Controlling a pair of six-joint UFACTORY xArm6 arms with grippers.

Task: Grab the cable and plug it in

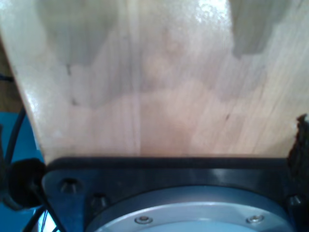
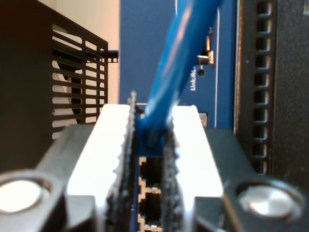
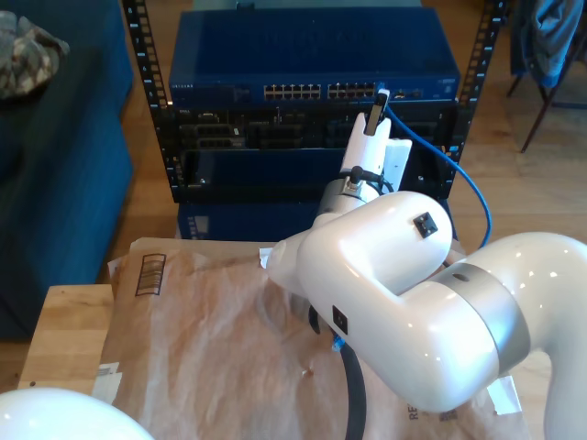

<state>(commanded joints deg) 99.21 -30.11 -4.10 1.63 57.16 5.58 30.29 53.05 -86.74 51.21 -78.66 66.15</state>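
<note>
Cable (image 2: 186, 58): one, blue; you see its plug end pointing into the blue switch (image 3: 312, 55), at a port.
Second gripper (image 2: 147, 145): jaws clenched on the cable's boot.
First gripper: over bare wooden surface (image 1: 159, 87); you cannot tell its jaws' state.

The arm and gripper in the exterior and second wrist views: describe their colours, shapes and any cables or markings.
The arm has glossy white rounded shells, a grey metallic band at one joint and small dark square marks. A thick dark cable hangs beneath it. My second gripper has white fingers lined with dark serrated pads, on a black base with round silver fittings.
</note>
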